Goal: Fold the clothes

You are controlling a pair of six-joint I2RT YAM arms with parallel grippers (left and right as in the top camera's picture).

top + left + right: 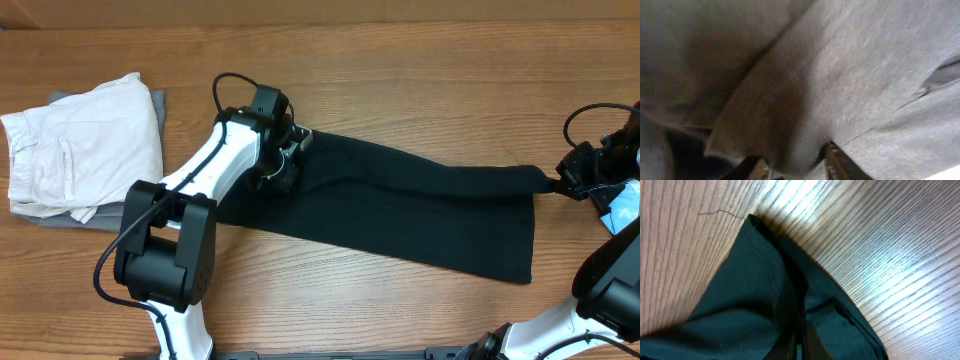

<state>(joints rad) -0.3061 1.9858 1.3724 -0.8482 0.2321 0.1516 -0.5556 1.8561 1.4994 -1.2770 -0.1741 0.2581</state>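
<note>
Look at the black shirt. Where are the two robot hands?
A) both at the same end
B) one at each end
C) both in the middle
B: the left gripper is at one end of the black T-shirt, the right gripper at the other.

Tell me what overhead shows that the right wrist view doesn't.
Only overhead: the whole shirt lying as a long strip, the left hand at its left end, a folded white garment beyond it, a blue item by the right arm. Only right wrist: a close look at the shirt's hemmed corner, a loose thread beside it. Both: the black shirt, the table, the right hand shut on the shirt's right end.
</note>
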